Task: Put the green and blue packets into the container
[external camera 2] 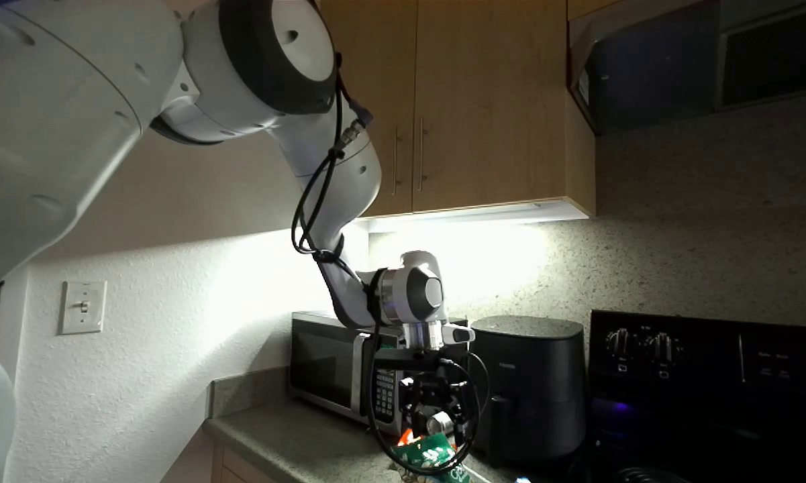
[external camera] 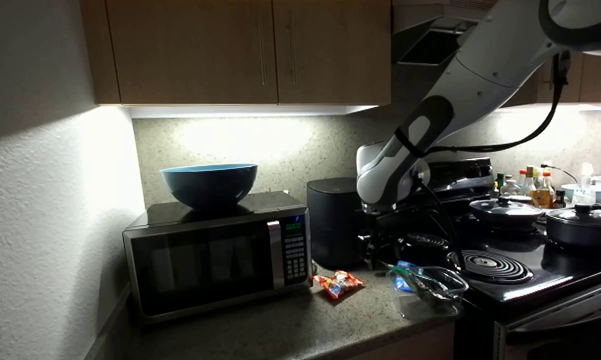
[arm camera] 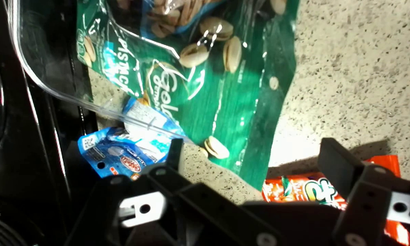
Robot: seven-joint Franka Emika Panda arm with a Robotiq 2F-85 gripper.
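The green pistachio packet lies across the clear tub in the wrist view, with one end sticking out past the rim; it also shows in an exterior view. The see-through container stands at the counter edge by the stove; its rim shows in the wrist view. The blue packet is crossed by that rim, partly outside it; it also shows in an exterior view. I cannot tell whether it lies under or beside the tub. My gripper is open and empty, with the green packet's end showing between its fingertips.
An orange-red packet lies on the counter near the microwave, which bears a big blue bowl. A black air fryer stands behind the gripper. The stove with lidded pots adjoins the tub.
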